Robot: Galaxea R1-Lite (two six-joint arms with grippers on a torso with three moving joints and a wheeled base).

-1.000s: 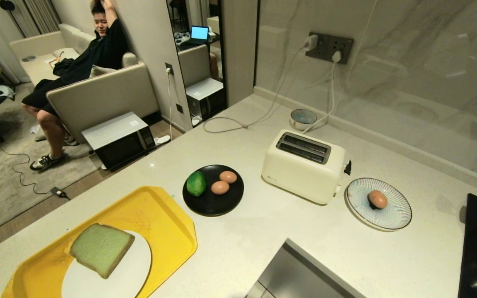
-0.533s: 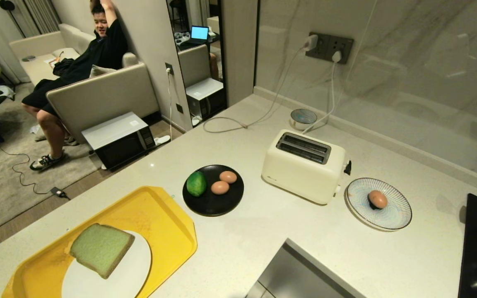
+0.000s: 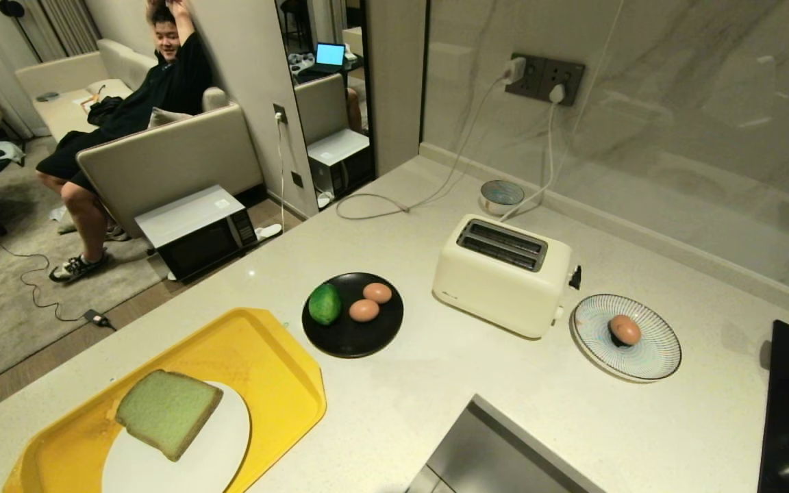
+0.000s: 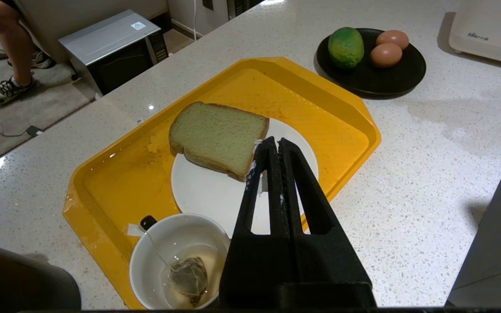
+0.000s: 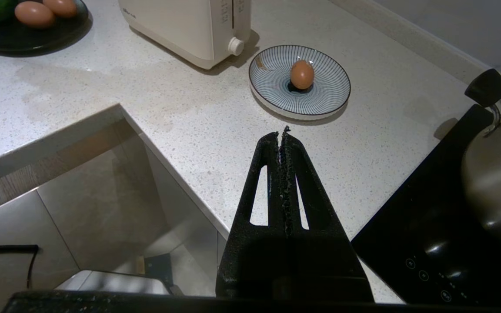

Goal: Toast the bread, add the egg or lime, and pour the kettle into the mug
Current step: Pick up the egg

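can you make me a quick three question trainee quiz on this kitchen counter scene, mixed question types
1. True or false: the square slice of pale green bread already sits in a slot of the cream two-slot toaster.
2. Multiple choice: what shares the round black plate with the bright green lime? A) two brown eggs B) a tea bag C) a spoon
3. Fill in: the single brown egg rests on a blue-striped ____.

Key
1. False. The bread lies on a round white plate in the yellow plastic tray.
2. A
3. plate. Both the left gripper and the right gripper are shut and empty.
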